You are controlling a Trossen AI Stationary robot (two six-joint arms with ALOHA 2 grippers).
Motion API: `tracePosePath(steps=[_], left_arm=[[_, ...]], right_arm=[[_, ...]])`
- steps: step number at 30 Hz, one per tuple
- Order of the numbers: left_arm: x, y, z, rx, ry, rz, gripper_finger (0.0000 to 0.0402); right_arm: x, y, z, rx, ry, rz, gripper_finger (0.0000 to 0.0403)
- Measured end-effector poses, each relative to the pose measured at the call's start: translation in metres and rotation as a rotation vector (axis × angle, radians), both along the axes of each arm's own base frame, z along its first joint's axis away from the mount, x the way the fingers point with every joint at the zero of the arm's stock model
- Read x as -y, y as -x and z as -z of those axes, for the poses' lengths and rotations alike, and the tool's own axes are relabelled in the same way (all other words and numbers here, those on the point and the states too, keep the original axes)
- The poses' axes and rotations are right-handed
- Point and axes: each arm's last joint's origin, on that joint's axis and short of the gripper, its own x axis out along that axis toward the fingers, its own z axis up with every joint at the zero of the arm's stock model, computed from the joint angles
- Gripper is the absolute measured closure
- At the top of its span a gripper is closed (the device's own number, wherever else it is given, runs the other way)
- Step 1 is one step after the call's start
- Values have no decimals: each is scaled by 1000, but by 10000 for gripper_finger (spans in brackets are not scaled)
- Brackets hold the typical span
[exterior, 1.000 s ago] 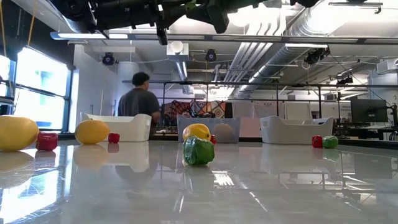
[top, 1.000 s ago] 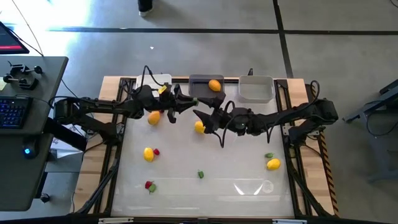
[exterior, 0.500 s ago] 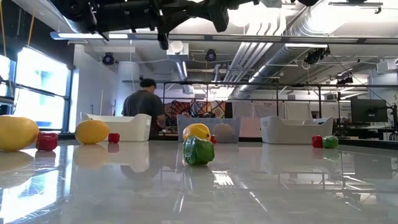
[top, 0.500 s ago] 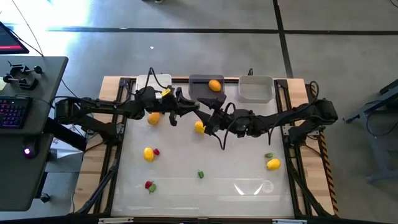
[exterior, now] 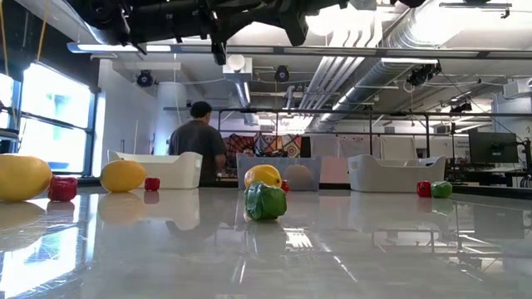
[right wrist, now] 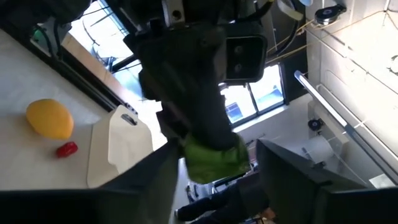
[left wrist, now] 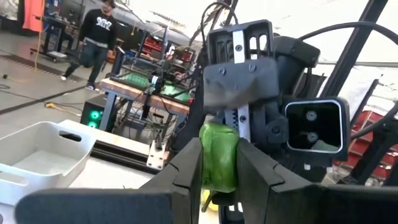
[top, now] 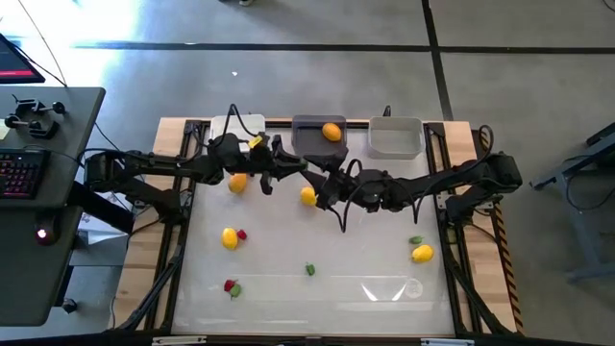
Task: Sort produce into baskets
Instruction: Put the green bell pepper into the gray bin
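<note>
Pinching a small green piece (left wrist: 219, 158) in my left gripper (left wrist: 220, 163), at the middle of my left wrist view, I meet my right gripper (top: 322, 185) in mid-air. From my right wrist view, its fingers (right wrist: 158, 165) stand wide around that piece. High view, upper middle: both hover before the dark grey basket (top: 312, 135), so next I think my right must close, then my left lets go.

The high view looks straight down on the whole table (top: 317, 288) from far above. The low view sits at table-top height and faces level across the table, toward the three baskets and the room behind. The left wrist view looks very close at a green piece (left wrist: 219, 157) and the right arm behind it. The right wrist view shows the same green piece (right wrist: 214, 158) from the opposite side, also near.
</note>
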Motion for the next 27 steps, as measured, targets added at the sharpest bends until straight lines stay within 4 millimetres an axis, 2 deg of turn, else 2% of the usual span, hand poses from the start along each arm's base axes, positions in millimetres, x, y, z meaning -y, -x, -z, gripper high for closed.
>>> tracePosePath(steps=[5, 9, 13, 24, 27], left_arm=[[0, 0, 0, 0, -22, 14, 341], [0, 0, 2, -16, -67, 8, 340], [-2, 0, 4, -40, -167, -18, 320], [-3, 7, -1, -53, -348, -64, 204], [-1, 14, -5, -62, -385, -54, 182]], right_arm=[[0, 0, 1, -8, -12, 6, 291], [0, 0, 2, -16, -12, 14, 326], [1, 0, 3, -25, -11, 28, 328], [9, 2, 3, 7, -64, 133, 321], [19, 3, 3, 13, -78, 231, 321]])
